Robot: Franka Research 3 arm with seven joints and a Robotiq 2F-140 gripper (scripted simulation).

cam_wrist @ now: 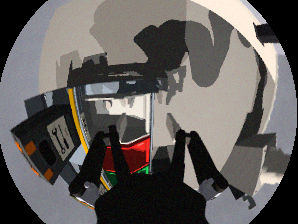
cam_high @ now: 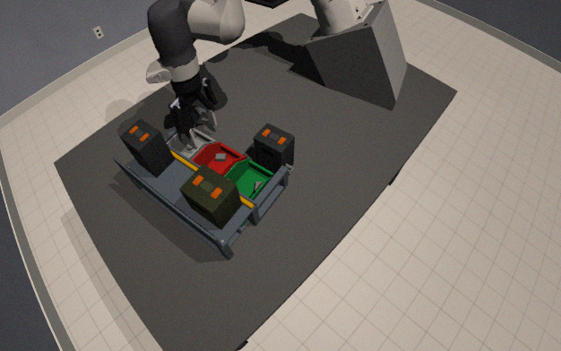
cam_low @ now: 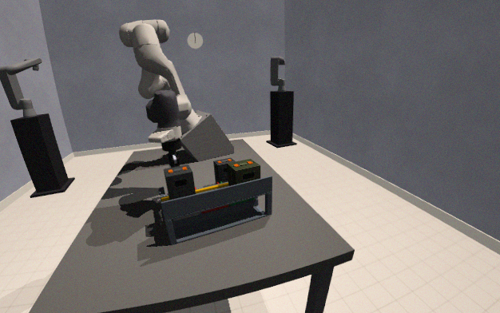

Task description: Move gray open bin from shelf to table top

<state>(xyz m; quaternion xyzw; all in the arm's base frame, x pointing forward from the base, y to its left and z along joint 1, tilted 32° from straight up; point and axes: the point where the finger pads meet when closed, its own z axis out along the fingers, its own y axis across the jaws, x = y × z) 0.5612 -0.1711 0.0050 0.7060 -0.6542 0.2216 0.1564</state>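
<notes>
Three open bins sit side by side in the shelf on the desk: gray bin at one end, red bin beside it, green bin beyond the red. The hand hangs over the gray bin's outer edge, fingers about half open, gripping nothing. Dark cases stand on the shelf top.

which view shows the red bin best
The top view: the red bin shows whole from above, with a gray part inside it. The wrist view shows only a red strip between the claw fingers; the exterior view shows just a thin red sliver behind the shelf panel.
</notes>
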